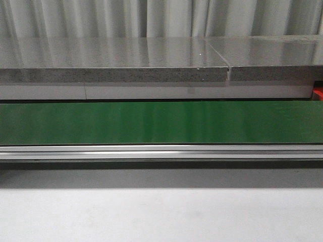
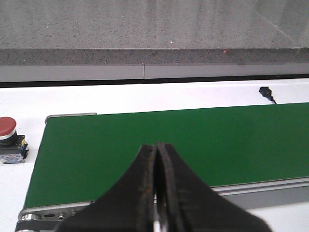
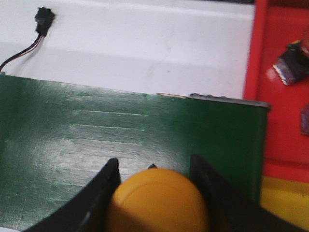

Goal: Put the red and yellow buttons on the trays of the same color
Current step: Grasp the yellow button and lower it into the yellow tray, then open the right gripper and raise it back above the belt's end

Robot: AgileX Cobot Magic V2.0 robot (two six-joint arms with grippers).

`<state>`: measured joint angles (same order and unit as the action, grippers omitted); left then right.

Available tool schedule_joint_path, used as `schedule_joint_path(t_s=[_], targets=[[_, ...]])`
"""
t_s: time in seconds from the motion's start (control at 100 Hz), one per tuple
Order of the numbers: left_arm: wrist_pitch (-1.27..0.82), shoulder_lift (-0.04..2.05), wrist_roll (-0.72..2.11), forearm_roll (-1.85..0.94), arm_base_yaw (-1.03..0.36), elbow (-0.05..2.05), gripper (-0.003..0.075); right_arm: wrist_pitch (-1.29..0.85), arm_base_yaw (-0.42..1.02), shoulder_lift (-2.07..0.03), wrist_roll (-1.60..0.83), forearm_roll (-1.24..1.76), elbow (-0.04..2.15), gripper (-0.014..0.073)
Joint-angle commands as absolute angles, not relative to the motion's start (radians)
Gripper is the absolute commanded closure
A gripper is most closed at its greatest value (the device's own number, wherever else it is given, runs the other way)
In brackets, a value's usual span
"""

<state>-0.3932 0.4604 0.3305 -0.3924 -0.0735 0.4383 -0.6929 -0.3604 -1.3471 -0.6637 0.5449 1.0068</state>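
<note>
Right now the right gripper clamps the yellow button — left gripper pressed closed, empty.

A white table carries a green conveyor belt, with a red button beside it.

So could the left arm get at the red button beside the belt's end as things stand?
Probably yes. The red button stands uncovered on the white table, just off the green belt, and the left claw is shut and empty with nothing between them.
</note>
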Motion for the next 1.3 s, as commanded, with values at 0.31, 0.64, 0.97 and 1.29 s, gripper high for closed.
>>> schedule_joint_path(t_s=[0.31,0.64,0.97,1.29], targets=[[-0.328,0.464,0.326,-0.412,-0.08,0.465,0.0739,-0.637,-0.639,-1.074,-0.538,0.55,0.833,0.0507],[-0.328,0.464,0.326,-0.412,-0.08,0.465,0.0739,-0.421,-0.704,-0.993,-0.466,0.562,0.545,0.0507],[-0.328,0.464,0.326,-0.412,-0.08,0.465,0.0739,-0.301,-0.705,-1.007,-0.463,0.55,0.531,0.0507],[-0.328,0.464,0.326,-0.412,-0.08,0.465,0.0739,-0.22,-0.732,-1.074,-0.462,0.549,0.51,0.0507]])
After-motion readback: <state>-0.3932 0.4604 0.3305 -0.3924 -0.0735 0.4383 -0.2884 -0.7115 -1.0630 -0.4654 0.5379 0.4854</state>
